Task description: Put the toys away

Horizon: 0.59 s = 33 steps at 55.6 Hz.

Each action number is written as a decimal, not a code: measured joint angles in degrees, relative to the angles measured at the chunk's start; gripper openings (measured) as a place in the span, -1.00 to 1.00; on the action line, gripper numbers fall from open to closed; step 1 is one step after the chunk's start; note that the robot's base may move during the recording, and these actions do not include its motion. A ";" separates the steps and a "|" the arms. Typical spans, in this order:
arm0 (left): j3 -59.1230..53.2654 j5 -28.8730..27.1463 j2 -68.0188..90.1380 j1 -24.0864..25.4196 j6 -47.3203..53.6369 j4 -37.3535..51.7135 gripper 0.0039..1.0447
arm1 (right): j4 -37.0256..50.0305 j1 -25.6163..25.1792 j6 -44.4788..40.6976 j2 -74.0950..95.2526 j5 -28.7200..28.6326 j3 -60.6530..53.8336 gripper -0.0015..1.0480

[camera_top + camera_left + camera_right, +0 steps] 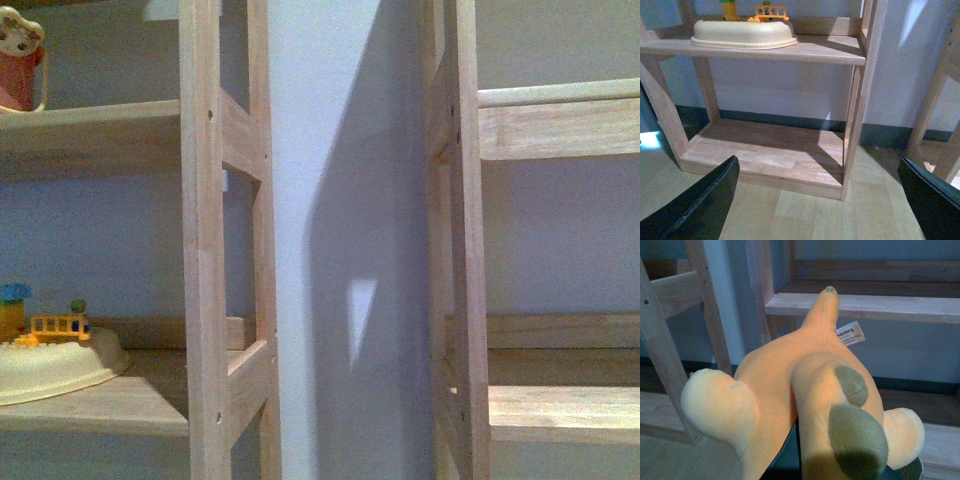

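Note:
The orange-yellow plush animal point(805, 390) fills the right wrist view, with pale rounded limbs, grey-green spots and a white tag point(850, 333). My right gripper point(790, 465) is shut on it; only dark bits of the fingers show under the plush. It hangs in front of a wooden shelf board point(865, 305). My left gripper point(822, 200) is open and empty, its black fingers point(695, 205) wide apart above the wood floor, facing the bottom shelf point(765, 150) of the left rack. Neither gripper shows in the front view.
Two wooden racks stand against a pale wall, the left rack's post point(205, 240) and the right rack's post point(460, 240) with a gap between. A cream toy base with yellow fence point(55, 355) sits on the left shelf, also seen in the left wrist view point(742, 32). A doll point(20, 60) sits above.

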 joint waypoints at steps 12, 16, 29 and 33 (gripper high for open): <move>0.00 0.02 0.00 0.00 0.00 0.00 0.88 | 0.00 0.00 0.00 0.02 0.02 0.00 -0.86; 0.00 0.00 0.00 0.00 0.00 0.00 0.88 | 0.00 0.00 0.00 0.00 0.02 0.00 -0.86; 0.00 0.02 0.02 0.00 0.00 0.00 0.88 | 0.00 0.00 -0.02 0.02 0.04 0.00 -0.86; 0.00 0.02 0.02 0.00 0.00 0.00 0.88 | -0.15 1.53 1.46 0.46 4.98 0.02 -0.86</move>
